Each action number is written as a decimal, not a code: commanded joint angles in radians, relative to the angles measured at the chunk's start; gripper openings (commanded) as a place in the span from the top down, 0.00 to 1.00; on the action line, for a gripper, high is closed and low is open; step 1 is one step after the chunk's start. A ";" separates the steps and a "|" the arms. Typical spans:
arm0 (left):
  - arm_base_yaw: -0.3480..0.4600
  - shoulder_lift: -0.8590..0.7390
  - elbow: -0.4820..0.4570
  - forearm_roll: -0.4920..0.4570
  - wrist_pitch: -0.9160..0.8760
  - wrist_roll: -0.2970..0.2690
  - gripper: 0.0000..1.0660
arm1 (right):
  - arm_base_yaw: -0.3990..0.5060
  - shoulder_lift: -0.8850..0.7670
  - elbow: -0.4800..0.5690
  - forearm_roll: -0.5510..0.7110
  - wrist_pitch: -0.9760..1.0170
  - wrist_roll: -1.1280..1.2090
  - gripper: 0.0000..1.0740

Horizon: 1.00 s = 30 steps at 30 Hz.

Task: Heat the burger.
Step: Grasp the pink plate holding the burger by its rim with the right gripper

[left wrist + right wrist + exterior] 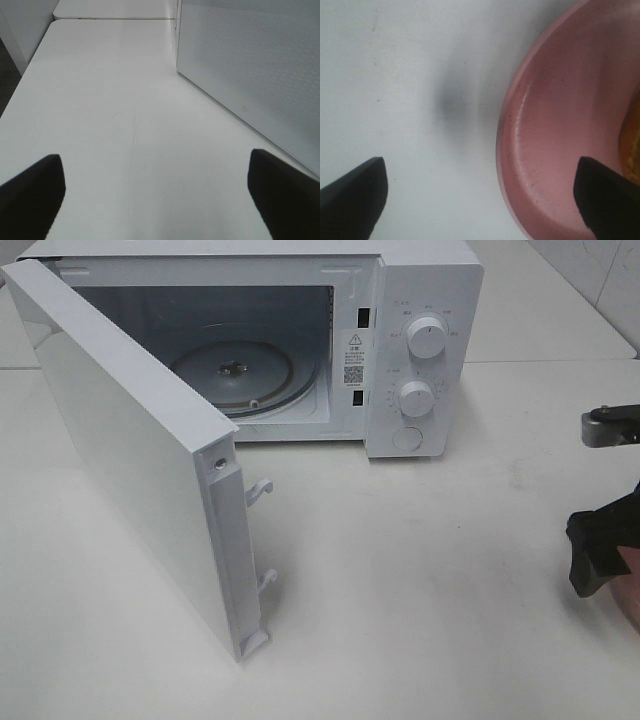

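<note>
Microwave door [120, 440] swung wide to admit burger [632, 145] (edge only visible); right end effector [480, 192] open, straddling pink plate [555, 125] rim; left end effector [157, 190] open over desk [125, 125].

White, matte, flat-topped table [420, 590] fills most of the exterior high view. A second white table top [115, 9] abuts its far edge along a thin dark seam [115, 19]. A pale tiled wall [610, 280] stands behind at one corner. Dark grey floor [6, 82] shows beyond one long edge of the table. Lighting is even and diffuse; shadows are soft.
</note>
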 commanded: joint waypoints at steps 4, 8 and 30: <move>-0.004 -0.019 0.004 0.000 -0.013 -0.004 0.15 | -0.007 0.078 0.006 -0.047 -0.049 0.052 0.13; -0.004 -0.019 0.004 0.000 -0.013 -0.004 0.15 | -0.007 0.109 0.006 -0.054 -0.074 0.052 0.14; -0.004 -0.019 0.004 0.000 -0.013 -0.004 0.15 | -0.007 0.209 0.019 -0.106 -0.155 0.064 0.31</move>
